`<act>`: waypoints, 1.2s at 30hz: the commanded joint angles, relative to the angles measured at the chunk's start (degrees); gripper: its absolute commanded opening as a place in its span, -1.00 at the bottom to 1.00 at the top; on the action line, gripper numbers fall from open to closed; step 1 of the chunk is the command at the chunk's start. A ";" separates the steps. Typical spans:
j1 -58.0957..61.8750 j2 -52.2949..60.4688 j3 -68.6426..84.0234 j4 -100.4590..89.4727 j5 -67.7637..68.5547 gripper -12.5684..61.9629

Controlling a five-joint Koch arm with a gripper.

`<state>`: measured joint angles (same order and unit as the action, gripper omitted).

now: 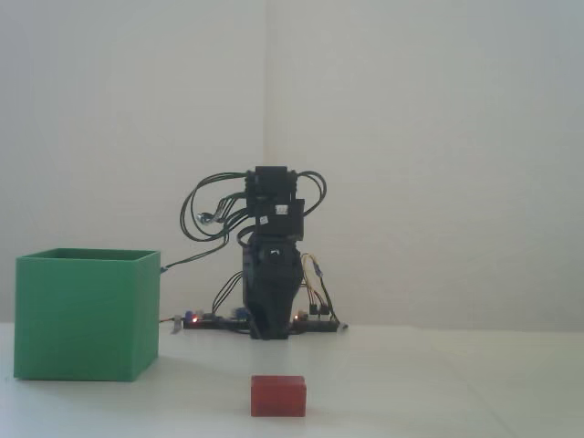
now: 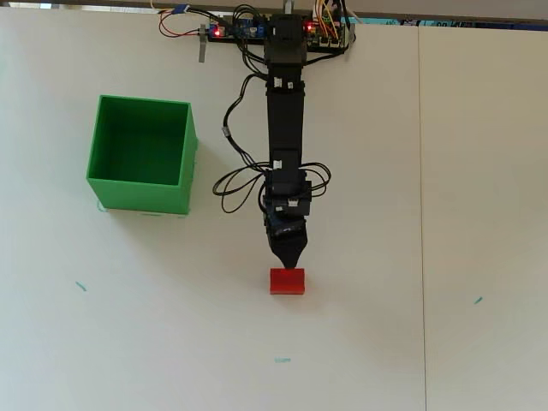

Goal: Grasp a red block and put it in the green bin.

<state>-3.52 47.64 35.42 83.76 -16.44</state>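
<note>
The red block (image 2: 287,281) lies flat on the white table, in front of the arm; the fixed view shows the red block (image 1: 278,396) near the front edge. My gripper (image 2: 288,261) points down and forward, its tip just behind the block's far edge and above the table. Its jaws taper to a single point with no gap showing, and nothing is held. In the fixed view the gripper (image 1: 271,330) hangs low in front of the arm's base. The green bin (image 2: 141,195) stands open-topped to the left, and the green bin (image 1: 82,319) is well apart from the block.
The arm's base and a board with wires (image 2: 257,30) sit at the table's far edge. A seam (image 2: 420,214) runs down the table on the right. Small teal marks (image 2: 282,360) dot the surface. Loose cables (image 2: 240,171) loop left of the arm.
</note>
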 commanded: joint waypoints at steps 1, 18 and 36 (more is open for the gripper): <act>0.79 1.14 -2.37 3.87 0.18 0.29; 5.45 -5.36 -12.92 2.81 1.49 0.28; 7.73 -12.83 -24.52 3.69 1.49 0.29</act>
<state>3.96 34.19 14.77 87.54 -14.94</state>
